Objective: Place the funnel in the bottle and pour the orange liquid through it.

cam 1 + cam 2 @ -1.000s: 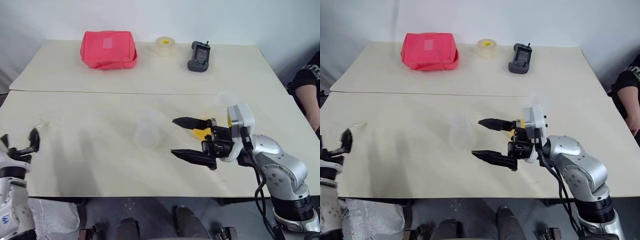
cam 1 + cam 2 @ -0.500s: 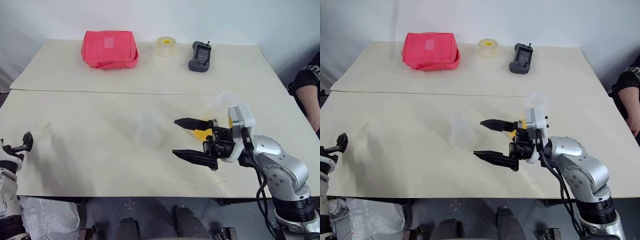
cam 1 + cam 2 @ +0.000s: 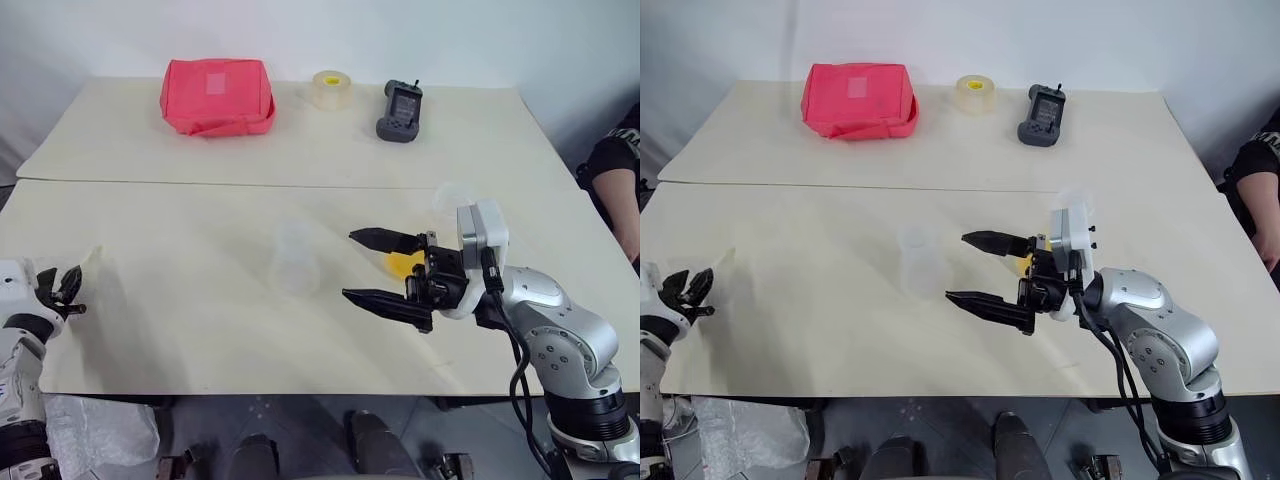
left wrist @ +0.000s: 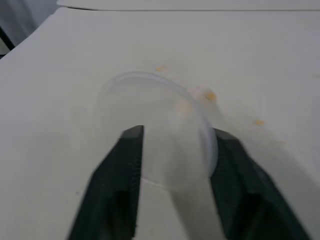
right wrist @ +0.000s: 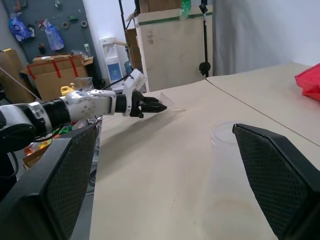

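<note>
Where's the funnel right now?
The funnel lies at the table's near left edge, between the left gripper's fingers, well left of the bottle at the table's middle.

Two pale beige worktops (image 3: 300, 150) butted edge to edge; plain white wall (image 3: 400, 40) behind; cardboard boxes (image 5: 50, 72) and dark pegboard wall (image 5: 55, 25) beyond.

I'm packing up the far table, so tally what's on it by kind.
Red fabric zip pouch: 1
Pale tape roll with yellow centre: 1
Dark grey handheld device with antenna: 1
Total: 3
</note>
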Robot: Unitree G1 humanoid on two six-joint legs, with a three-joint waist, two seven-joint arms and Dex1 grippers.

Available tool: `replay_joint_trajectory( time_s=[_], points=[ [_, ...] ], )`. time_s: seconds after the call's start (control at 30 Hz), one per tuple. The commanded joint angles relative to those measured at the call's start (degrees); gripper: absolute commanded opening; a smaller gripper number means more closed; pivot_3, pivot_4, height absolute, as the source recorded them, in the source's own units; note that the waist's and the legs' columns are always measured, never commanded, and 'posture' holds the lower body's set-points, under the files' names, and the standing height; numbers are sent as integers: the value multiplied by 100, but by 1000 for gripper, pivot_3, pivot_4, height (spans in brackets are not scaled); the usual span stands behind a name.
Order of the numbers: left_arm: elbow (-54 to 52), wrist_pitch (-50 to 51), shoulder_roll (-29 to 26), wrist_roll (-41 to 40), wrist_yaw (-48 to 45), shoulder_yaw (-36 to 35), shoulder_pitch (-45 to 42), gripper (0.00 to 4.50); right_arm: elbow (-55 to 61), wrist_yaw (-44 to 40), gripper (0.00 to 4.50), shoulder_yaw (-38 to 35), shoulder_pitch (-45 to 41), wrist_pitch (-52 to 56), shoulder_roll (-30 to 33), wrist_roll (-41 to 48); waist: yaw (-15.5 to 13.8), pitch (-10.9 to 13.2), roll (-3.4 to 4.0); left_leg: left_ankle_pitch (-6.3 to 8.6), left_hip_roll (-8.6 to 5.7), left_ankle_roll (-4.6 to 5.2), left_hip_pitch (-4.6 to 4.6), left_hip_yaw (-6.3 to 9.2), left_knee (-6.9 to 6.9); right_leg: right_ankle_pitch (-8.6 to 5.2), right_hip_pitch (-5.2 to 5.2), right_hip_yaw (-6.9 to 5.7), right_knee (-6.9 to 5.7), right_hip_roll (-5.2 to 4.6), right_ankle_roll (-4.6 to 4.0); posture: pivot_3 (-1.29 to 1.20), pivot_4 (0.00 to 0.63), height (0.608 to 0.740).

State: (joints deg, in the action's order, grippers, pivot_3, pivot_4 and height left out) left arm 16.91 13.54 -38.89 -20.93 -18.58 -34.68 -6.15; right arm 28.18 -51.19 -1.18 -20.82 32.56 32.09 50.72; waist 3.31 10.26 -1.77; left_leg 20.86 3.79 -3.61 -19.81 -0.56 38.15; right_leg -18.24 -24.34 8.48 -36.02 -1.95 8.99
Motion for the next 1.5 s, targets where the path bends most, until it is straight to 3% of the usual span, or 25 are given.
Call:
replay_joint_trajectory(
  time_s=[0.03,0.13,0.6,0.83,0.97,1.23,1.5],
  points=[
    [-373,93,-119,-72,-47,-189,141,760,238,58,4500,-158,-13,-47,54,44,-4,0,0,-4,-2,-7,-24,3,6,0,-22,-6,-5,-5,0,0,150,740],
    [-450,113,-113,-82,-66,-237,193,27,218,53,4500,-155,-30,-49,81,37,-5,0,0,-19,-5,-35,-40,8,12,0,-38,-23,-11,-15,1,0,150,740],
    [-1157,585,-322,-504,-642,-474,382,27,67,25,4500,-202,-254,-64,121,5,-1,0,0,-15,-16,-27,-41,8,12,1,-35,-64,-8,-38,1,0,150,740],
    [-1524,441,-434,-986,-1436,-398,38,27,122,-117,4500,-352,-306,37,280,242,-9,0,0,-15,-17,-27,-42,12,13,0,-32,-80,-7,-42,1,0,150,740],
    [-1885,368,-660,-1268,-2357,29,-342,27,116,-95,4500,-549,-358,-138,130,437,-20,0,0,-16,-17,-29,-44,14,15,1,-31,-86,-7,-42,1,0,150,740],
    [-1282,13,-980,-1150,-3894,1259,-1884,27,240,81,4500,-603,-250,-130,94,482,8,3,6,-20,-20,-34,-41,14,19,1,-26,-99,-7,-41,1,0,150,740],
    [-275,-264,-1060,-773,-5606,2606,-3630,27,657,330,4500,-580,624,-160,299,125,-1,12,20,-18,-22,-32,-46,13,33,0,-25,-109,-7,-39,1,0,150,740]
  ],
)
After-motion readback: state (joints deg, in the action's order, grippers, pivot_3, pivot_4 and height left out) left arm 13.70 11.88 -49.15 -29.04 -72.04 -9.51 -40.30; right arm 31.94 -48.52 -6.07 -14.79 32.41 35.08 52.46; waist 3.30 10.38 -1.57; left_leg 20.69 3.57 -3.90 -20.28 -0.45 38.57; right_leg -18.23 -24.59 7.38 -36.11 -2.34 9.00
